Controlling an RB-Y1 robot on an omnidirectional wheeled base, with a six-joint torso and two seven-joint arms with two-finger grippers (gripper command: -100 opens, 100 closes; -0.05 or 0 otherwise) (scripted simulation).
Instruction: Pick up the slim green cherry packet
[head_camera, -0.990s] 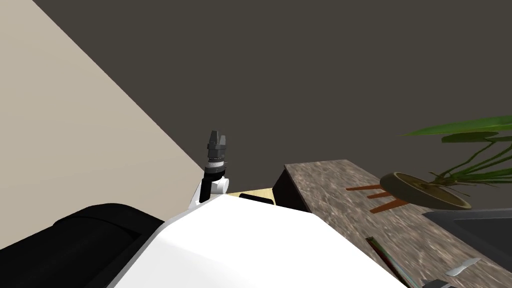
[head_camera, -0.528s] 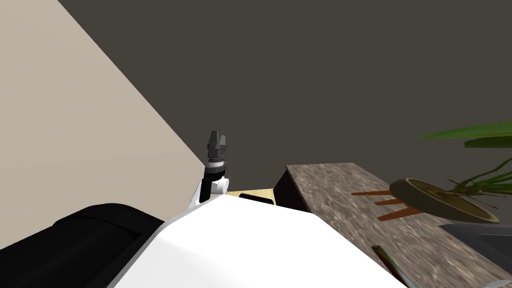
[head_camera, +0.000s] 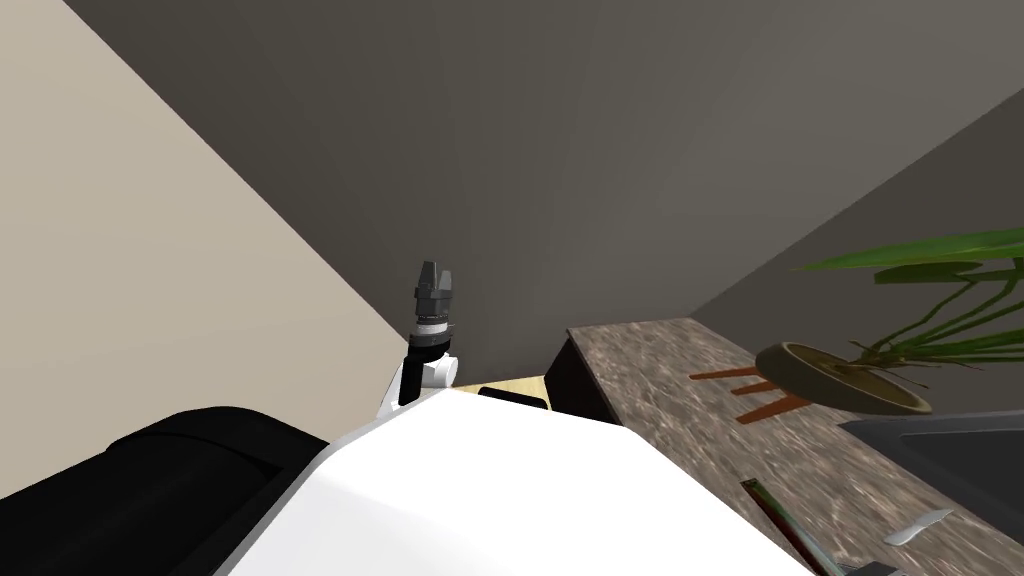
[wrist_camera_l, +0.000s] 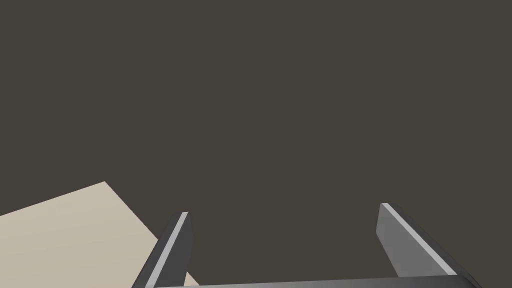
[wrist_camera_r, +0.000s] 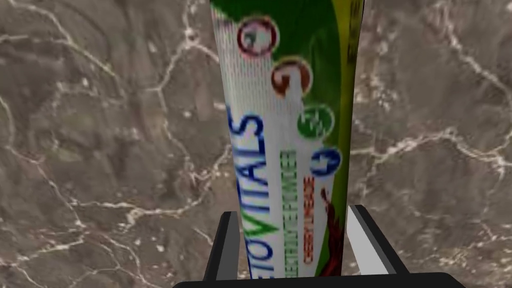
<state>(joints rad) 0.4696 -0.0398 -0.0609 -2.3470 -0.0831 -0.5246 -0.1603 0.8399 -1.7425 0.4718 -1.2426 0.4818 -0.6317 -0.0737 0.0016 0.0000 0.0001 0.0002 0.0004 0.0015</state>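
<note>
Dark grey walls fill the head view, and a corner between two of them now shows at upper right where half a second ago there was one flat plane. The potted plant (head_camera: 840, 378) sits back toward the middle of the brown marbled counter (head_camera: 680, 400). Most of the picture shifted together, so this is my own camera swinging, but the packet has moved too. The counter layout reads as otherwise unchanged. The cherry packet (head_camera: 785, 526) lies near the counter's near end as a thin edge-on strip, close beside my chest.

Left gripper (head_camera: 434, 266): raised ahead of the chest and pointing at the wall, same pose as a second ago, well apart from the counter.

Left wrist view: fingers stand spread wide with nothing between them. This arm is idle.

Right wrist view: the marbled counter (wrist_camera_r: 100, 125) is the backdrop. The packet (wrist_camera_r: 290, 115), green and white with blue lettering, runs lengthwise straight out from the right gripper (wrist_camera_r: 293, 211). Both fingers press against its long sides, so the pinch looks made. I cannot tell whether the packet is clear of the counter yet. Judgement: grasp secured, lift is the step in hand. The slim packet could pivot in a pinch this near its end.
</note>
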